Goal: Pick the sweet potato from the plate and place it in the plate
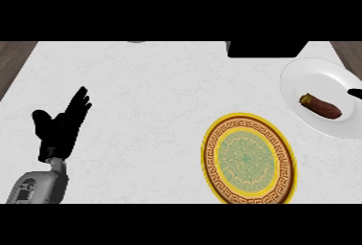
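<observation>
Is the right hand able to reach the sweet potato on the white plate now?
Probably yes. Only a black fingertip of the right hand shows, beside the sweet potato on the white plate, with nothing between them.

There is 1 view, from the head, looking steeply down on the white counter [155,86] from well above. The near edge of the scene lies at the bottom, where the left hand [60,127] and its forearm come in at the lower left. The patterned plate [249,158] sits right of centre, and the white plate [318,81] is cut off by the right edge. Brown flooring shows at both upper corners
</observation>
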Tool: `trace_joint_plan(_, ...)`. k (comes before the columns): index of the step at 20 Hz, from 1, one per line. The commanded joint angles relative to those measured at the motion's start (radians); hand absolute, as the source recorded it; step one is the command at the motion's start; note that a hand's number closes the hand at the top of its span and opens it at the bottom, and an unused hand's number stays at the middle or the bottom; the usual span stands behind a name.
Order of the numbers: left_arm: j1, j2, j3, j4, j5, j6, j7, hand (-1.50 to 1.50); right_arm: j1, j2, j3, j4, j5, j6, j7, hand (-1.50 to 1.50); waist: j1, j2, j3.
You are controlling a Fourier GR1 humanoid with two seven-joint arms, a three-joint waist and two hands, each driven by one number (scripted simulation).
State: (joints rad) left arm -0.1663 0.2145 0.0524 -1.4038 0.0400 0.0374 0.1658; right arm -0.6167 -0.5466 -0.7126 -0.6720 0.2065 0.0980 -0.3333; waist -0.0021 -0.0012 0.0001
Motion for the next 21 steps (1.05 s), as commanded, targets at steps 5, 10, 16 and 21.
trace_joint_plan(5, 0.012, 0.006, 0.024, -0.027, 0.000, -0.032, 0.002, 0.00, 0.087, -0.085, 0.025, 0.023, -0.081, 0.036, -0.064, -1.50, 0.006, 0.002, 0.000)
trace_joint_plan(10, -0.043, 0.007, 0.047, 0.044, -0.002, -0.039, -0.002, 0.00, 0.092, -0.101, 0.030, 0.132, -0.111, 0.027, -0.150, -1.50, 0.007, 0.003, 0.000)
trace_joint_plan(16, -0.004, -0.023, 0.020, -0.023, -0.022, -0.021, 0.029, 0.00, 0.126, -0.206, 0.050, 0.232, -0.089, 0.040, -0.199, -1.50, 0.011, 0.004, 0.001)
trace_joint_plan(21, 0.042, -0.015, 0.028, -0.038, -0.019, -0.051, -0.008, 0.00, 0.138, -0.266, 0.057, 0.271, -0.112, 0.084, -0.178, -1.50, 0.010, 0.003, 0.001)
